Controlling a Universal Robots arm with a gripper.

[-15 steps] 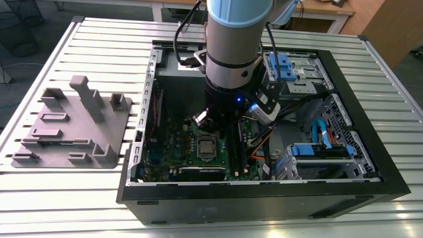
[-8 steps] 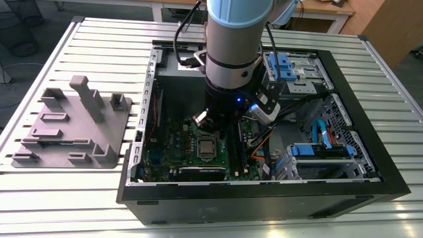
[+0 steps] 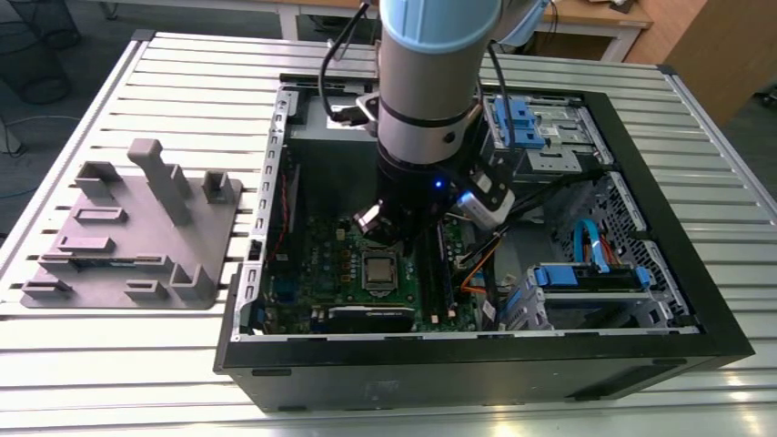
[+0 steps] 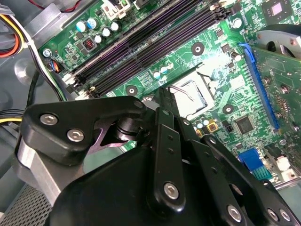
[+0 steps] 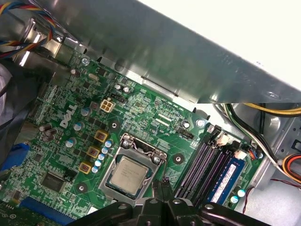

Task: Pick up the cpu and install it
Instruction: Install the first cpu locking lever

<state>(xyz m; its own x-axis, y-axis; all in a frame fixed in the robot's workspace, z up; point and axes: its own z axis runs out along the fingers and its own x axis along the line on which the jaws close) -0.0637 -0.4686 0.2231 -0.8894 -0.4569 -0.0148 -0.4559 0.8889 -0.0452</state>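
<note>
First wrist view: black jaws (image 5: pixel 162 192) pinched together, empty, tips hovering just beside the cpu (image 5: pixel 130 173). That silver square lies flat inside its socket frame (image 5: pixel 137 165) on the green motherboard (image 5: pixel 155 120), with dark memory slots (image 5: pixel 200 167) alongside. Exterior view: the arm (image 3: pixel 425 100) reaches down into an open computer case (image 3: pixel 486 355), above the cpu (image 3: pixel 380 269). A grey tray (image 3: pixel 127 228) sits on the slatted surface (image 3: pixel 146 346), at the exterior view's left.
</note>
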